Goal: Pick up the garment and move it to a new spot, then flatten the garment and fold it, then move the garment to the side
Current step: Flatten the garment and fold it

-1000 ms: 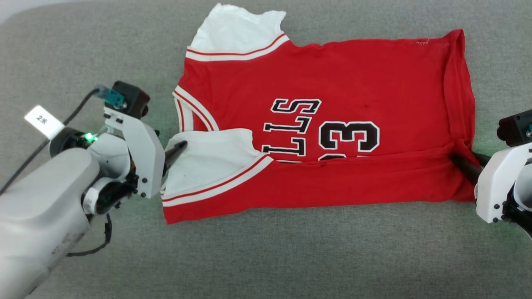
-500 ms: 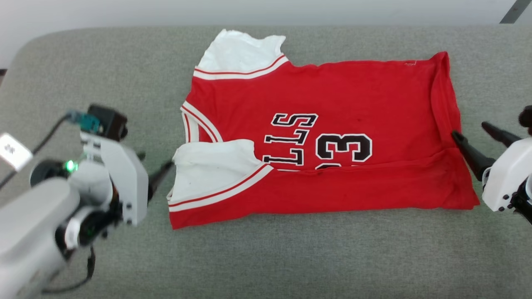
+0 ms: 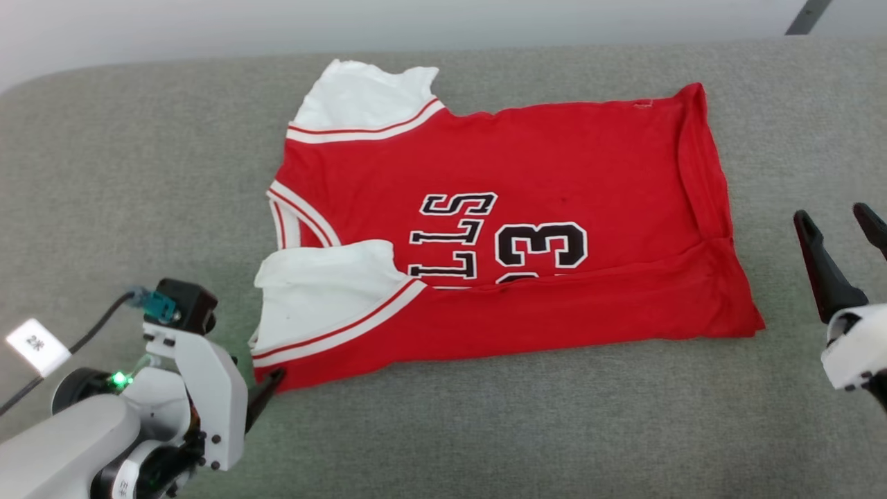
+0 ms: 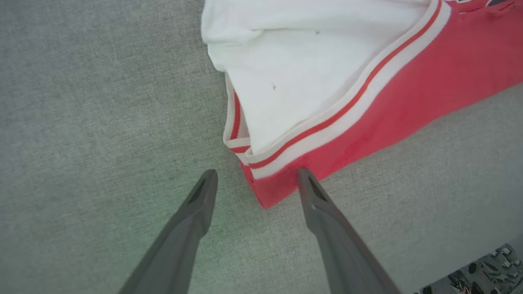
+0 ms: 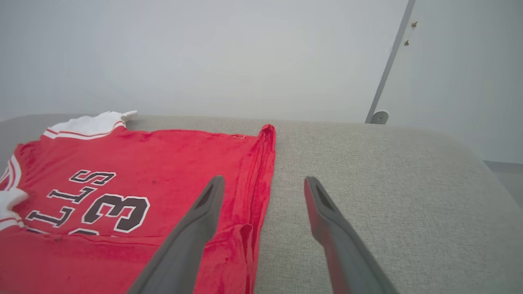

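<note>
Note the bright red, soft T-shirt with white sleeve ends and striped trim lying flat mid-way across the grey woven cushion, its 6 o'clock strip folded up over the black lettering, held by neither gripper: left gripper at its 8 o'clock corner, jaws spread astride the red tip; right gripper at 3 o'clock, jaws spread, apart from the hem. Beware of pinching only the top layer or the loose white sleeve at that corner, likely to peel the fold open. Watch also for a lopsided pull, apt to skew and wrinkle the cloth.
</note>
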### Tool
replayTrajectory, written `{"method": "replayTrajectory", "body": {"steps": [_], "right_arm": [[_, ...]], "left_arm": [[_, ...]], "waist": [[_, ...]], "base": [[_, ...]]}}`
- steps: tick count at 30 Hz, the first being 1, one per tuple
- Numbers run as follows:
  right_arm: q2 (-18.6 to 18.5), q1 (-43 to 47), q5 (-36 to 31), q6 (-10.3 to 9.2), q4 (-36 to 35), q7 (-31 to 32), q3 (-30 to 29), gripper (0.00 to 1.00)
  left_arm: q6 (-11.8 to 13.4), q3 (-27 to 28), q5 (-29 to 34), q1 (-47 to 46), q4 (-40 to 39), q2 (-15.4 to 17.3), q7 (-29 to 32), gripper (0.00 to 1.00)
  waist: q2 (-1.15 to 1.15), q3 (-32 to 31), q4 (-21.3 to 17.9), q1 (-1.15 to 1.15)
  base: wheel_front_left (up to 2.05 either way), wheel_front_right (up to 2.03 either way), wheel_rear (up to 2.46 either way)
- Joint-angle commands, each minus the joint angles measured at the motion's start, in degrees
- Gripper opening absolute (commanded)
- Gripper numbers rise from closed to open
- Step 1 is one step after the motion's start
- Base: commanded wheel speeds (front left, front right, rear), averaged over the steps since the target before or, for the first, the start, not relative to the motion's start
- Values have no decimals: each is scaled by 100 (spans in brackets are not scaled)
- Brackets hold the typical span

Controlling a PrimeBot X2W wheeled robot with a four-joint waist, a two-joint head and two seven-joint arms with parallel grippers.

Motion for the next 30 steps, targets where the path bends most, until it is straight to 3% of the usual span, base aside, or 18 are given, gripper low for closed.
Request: {"method": "replayTrajectory", "body": {"steps": [1,8,13,14,15,21,30], "right_arm": [[100,145,-40,-6,-130,-56,-115,100],[546,691,-211,-6,-721,52,-561,100],[673,1028,-140,-6,-992,424,-557,100],[697,1083,-110,-6,-1029,532,-557,100],[689,1127,-78,-6,-1054,648,-532,100],[639,1149,106,-6,-1080,1239,-363,100],[489,591,220,-6,-334,1843,-208,100]], "left_arm": [[15,-2,-15,85,47,-14,-55,100],[-176,-9,-82,199,564,-189,-203,100],[-316,-36,-328,267,1020,-466,-71,100],[-364,-81,-370,286,1085,-501,16,45],[-376,-73,-405,289,1144,-549,15,0],[-497,-133,-424,255,1297,-681,147,0],[-564,-177,-242,28,1279,-936,161,0]], "waist": [[0,44,-75,0],[0,163,-246,0],[0,216,-324,0],[0,224,-338,0],[0,231,-345,0],[0,274,-329,0],[0,367,-53,0]], "base": [[0,0,0],[0,0,0],[0,0,0],[0,0,0],[0,0,0],[0,0,0],[0,0,0]]}}
